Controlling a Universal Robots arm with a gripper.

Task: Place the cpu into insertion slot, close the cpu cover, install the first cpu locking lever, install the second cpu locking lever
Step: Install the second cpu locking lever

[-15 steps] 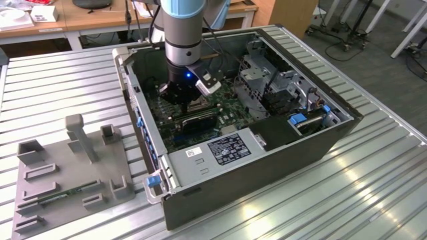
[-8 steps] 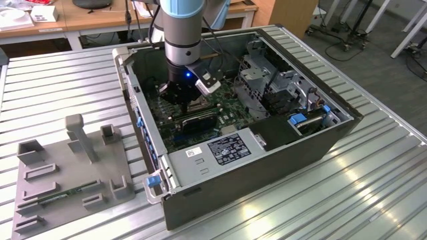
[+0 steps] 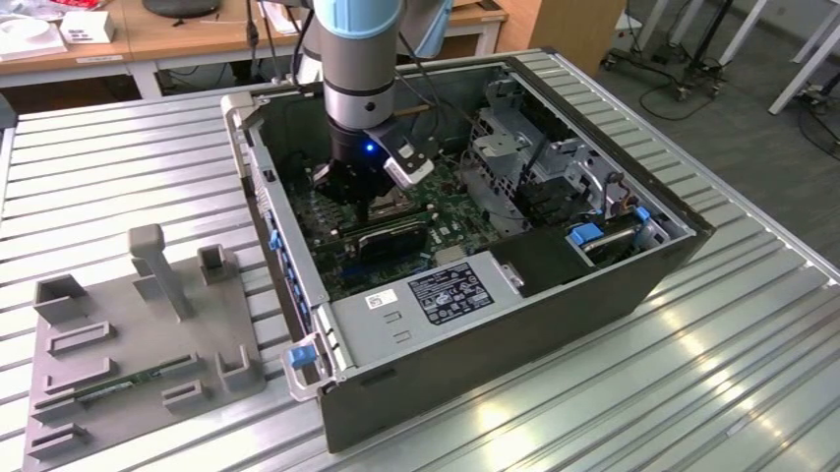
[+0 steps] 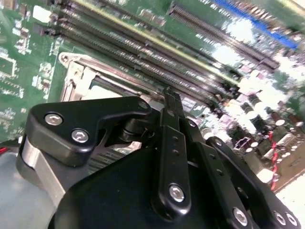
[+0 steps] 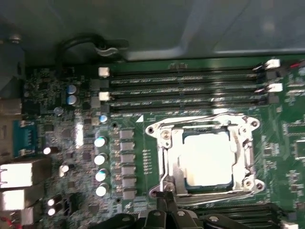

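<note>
On the ribbed metal table (image 3: 132, 167), the arm stands vertical in the case, its clenched tool (image 5: 164, 198) beside the cpu cover (image 5: 205, 129)

Grey-and-blue arm (image 3: 357, 59); black gripper (image 4: 170, 102), silver screws, possibly blue light.

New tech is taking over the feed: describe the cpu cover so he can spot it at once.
Look inside the open computer case at the green motherboard, just below the arm's gripper. Beside the long memory slots sits the cpu cover: a shiny square metal frame lying flat around the pale cpu. Its large square cut-out centre sets it apart from the narrow dark slots.
</note>
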